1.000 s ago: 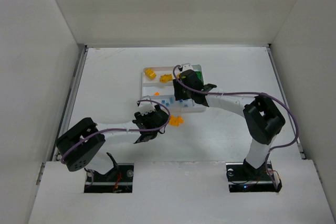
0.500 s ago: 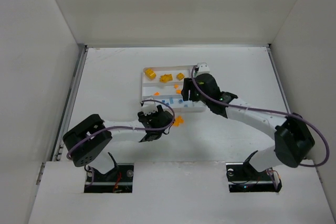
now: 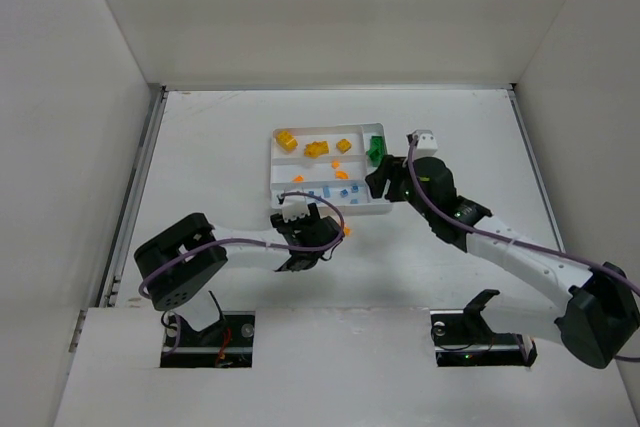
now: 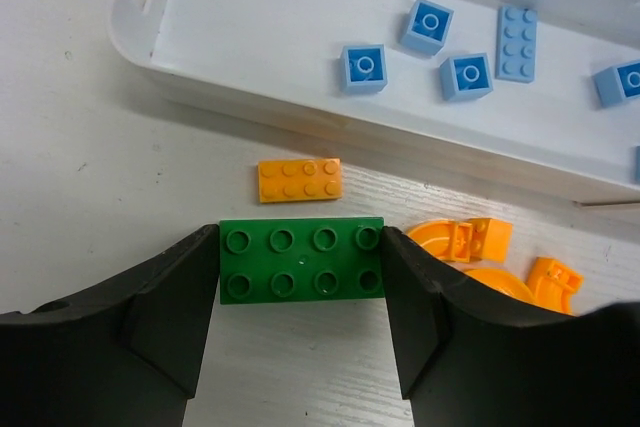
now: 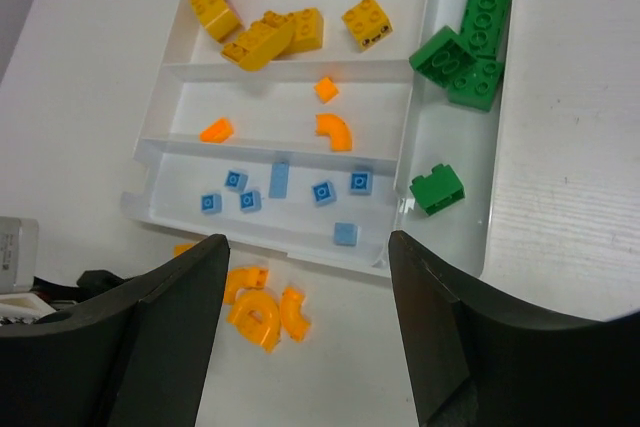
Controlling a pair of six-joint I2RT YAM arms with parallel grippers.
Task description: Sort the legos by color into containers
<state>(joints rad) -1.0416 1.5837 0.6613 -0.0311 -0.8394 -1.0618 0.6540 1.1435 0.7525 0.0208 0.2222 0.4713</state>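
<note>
Tray [image 5: 260, 97]: yellow, orange, blue, green legos [image 5: 275, 32] separated | left pincer [image 4: 300, 265] pinching green brick [image 4: 300, 247] | right pincer [image 5: 308, 257] spread

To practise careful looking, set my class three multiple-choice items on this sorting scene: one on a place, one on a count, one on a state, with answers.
1. Where is the green brick that the left gripper grips? A in the tray's side section; B outside the tray; C in its far section.
2. How many orange pieces lie in the middle section? A one; B six; C three.
3. The right gripper is: A open, empty; B shut, empty; C shut on the green brick.
Answers: 1 B, the tray's wall lies beyond the brick. 2 C, the right wrist view shows three. 3 A, its fingers stand wide apart with nothing between.
</note>
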